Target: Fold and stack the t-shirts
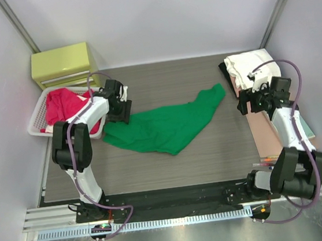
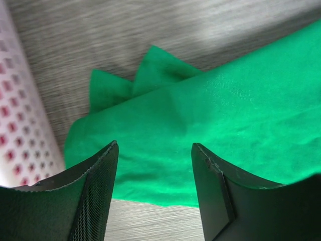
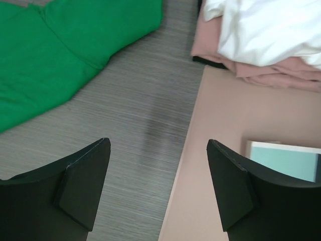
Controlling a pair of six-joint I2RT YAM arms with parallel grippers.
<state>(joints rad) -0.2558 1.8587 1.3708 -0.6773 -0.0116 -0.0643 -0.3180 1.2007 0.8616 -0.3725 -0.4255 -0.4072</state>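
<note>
Left hand (image 2: 154,144) spread over green t-shirt (image 2: 241,110)

Legible markings: none.
No text, label, brand, number or sign can be read in any of the three views. The green t-shirt (image 1: 168,128), the white perforated basket (image 1: 33,128), the yellow-green drawer box (image 1: 64,64) and the teal-covered book (image 3: 283,160) all show plain surfaces.
</note>
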